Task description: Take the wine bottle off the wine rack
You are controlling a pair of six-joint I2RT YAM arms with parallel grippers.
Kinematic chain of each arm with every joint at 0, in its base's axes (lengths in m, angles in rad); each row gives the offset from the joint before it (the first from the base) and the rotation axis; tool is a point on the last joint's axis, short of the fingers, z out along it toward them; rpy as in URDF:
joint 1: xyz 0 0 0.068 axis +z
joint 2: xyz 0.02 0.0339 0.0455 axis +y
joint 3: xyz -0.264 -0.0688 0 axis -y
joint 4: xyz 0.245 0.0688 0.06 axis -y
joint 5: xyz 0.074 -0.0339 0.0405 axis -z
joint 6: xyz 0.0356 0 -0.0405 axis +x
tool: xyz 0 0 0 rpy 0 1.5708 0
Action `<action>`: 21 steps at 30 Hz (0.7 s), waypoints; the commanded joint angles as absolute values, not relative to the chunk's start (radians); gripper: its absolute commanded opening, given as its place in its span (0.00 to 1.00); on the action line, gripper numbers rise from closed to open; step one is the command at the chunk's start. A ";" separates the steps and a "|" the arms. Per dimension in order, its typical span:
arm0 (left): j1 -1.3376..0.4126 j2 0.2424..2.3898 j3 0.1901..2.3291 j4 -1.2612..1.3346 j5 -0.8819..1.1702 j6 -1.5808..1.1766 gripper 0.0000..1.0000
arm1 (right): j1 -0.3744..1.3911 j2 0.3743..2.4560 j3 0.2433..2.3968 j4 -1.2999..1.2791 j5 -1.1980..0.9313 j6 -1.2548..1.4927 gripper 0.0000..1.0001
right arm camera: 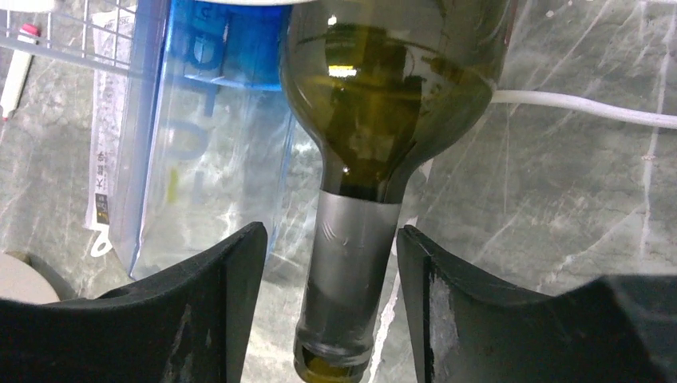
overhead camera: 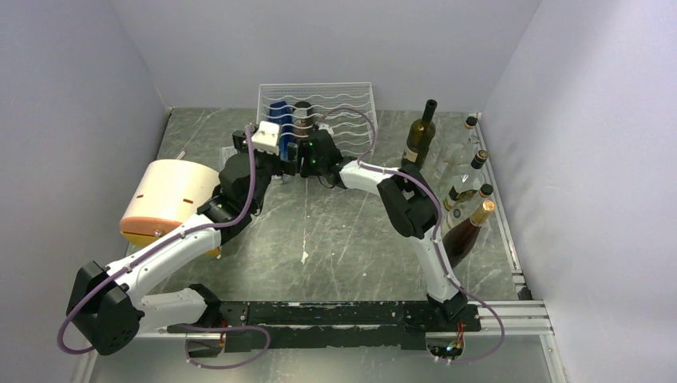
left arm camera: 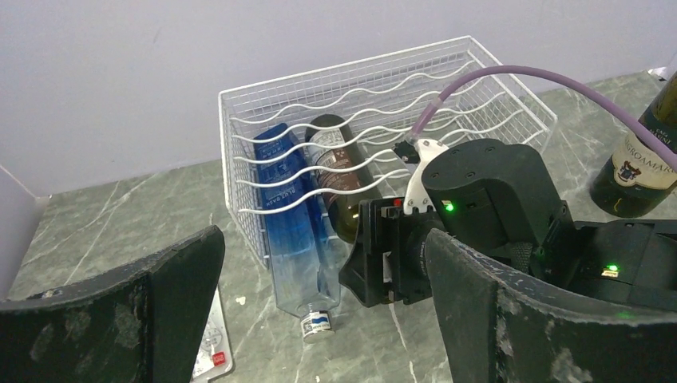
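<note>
Your right gripper [right arm camera: 331, 235] is straddling the wine bottle [right arm camera: 383, 104] at its foil neck, jaws standing apart, not clamping. That bottle is lying in the wine rack [overhead camera: 343, 100] at upper centre, beside a blue bottle [left arm camera: 291, 231]. Your left gripper [left arm camera: 323, 239] is hanging wide open, holding nothing.

Cream drum [overhead camera: 172, 195] at table's left, green bottle [overhead camera: 417, 145] upright opposite
</note>
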State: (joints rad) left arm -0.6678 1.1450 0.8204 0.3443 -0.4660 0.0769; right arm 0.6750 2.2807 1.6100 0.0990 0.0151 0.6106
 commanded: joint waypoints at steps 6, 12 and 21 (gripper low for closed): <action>-0.648 1.152 0.849 0.336 -0.425 0.041 0.99 | 0.673 2.279 1.608 0.140 0.063 0.617 0.50; -0.640 1.155 0.851 0.331 -0.416 0.028 0.99 | 0.676 2.219 1.521 0.199 0.068 0.641 0.36; -0.633 1.155 0.851 0.330 -0.407 0.021 0.99 | 0.694 2.055 1.296 0.290 0.088 0.670 0.18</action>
State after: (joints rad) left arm -0.6437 1.1511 0.8204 0.3237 -0.4313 0.0364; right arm 0.6876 2.1620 1.3697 0.2180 0.0586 0.6579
